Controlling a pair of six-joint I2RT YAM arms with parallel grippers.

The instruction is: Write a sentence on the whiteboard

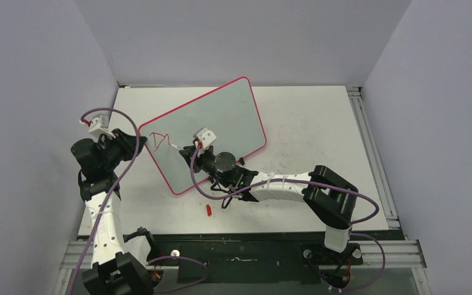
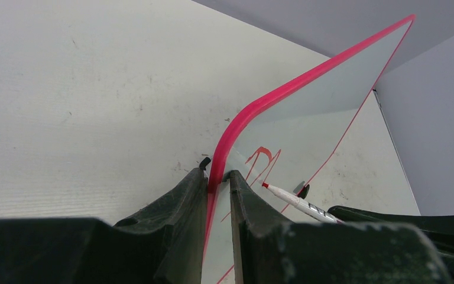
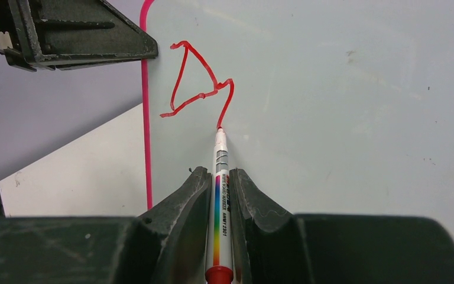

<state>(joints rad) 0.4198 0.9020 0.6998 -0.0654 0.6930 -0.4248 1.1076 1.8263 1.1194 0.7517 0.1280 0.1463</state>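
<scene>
Only the top view gives you the whole table [image 1: 319, 135], with the whiteboard [image 1: 221, 117] set at an angle on it. Left gripper [image 2: 217, 174]: jaws narrow, pinching the whiteboard's red rim at its left corner, which is clear only in the left wrist view. Right gripper [image 3: 219, 173]: jaws clamped on the marker [image 3: 220, 154], its tip touching the whiteboard at the end of a red scribble [image 3: 195, 89]. A small red cap [image 1: 209, 211] lies just off the whiteboard's near edge, seen in the top view only.

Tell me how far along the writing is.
Done: the left gripper clamps the whiteboard rim, and a few red strokes stand near that edge. In hand: the right gripper holds the marker, tip at the end of the red line. Left: nearly the whole sentence; the rest of the board is blank.
</scene>
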